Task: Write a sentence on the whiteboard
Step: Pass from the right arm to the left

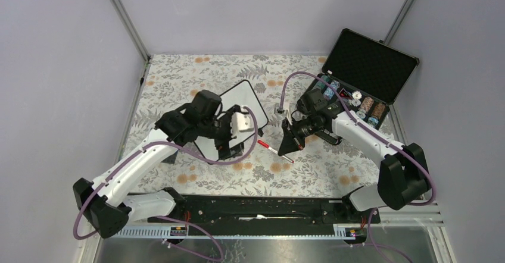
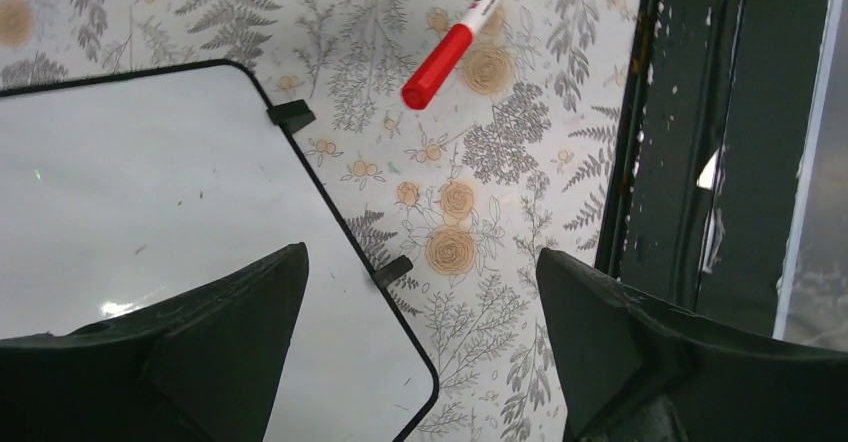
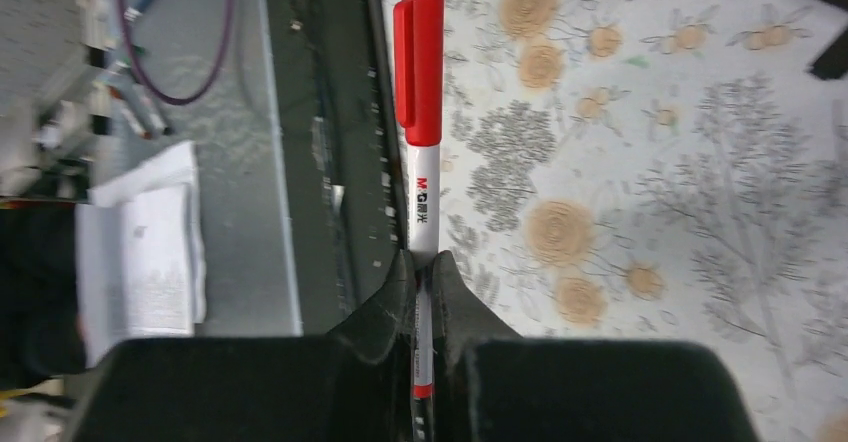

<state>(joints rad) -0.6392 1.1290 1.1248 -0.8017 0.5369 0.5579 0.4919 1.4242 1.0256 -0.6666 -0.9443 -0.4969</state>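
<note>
Two arms reach over one tabletop [image 1: 196,66], and each carries one pincer. One whiteboard [image 1: 243,99] lies flat left of centre, slanted to the table's edges and partly under the left arm. The left wrist view shows two small black feet [image 2: 290,114] on its rim. The left pincer [image 2: 420,352] hangs released, its jaws wide apart over the board's near corner. One marker [image 1: 265,145] with a red cap is clenched by its white barrel in the right pincer [image 3: 420,262], just right of the board, cap pointing away from the fingers. One black hinged case [image 1: 369,66] stands open at the far right, with rows of stacked poker chips inside, too small to count.

A cloth printed with grey ferns and orange flowers covers the tabletop. Pale lilac walls close in three sides, with metal struts [image 1: 125,19] in the far corners, and a black rail [image 1: 256,206] runs along the near edge between the arm bases.

On the marker's barrel a red logo reads "M&G", followed by two characters.
</note>
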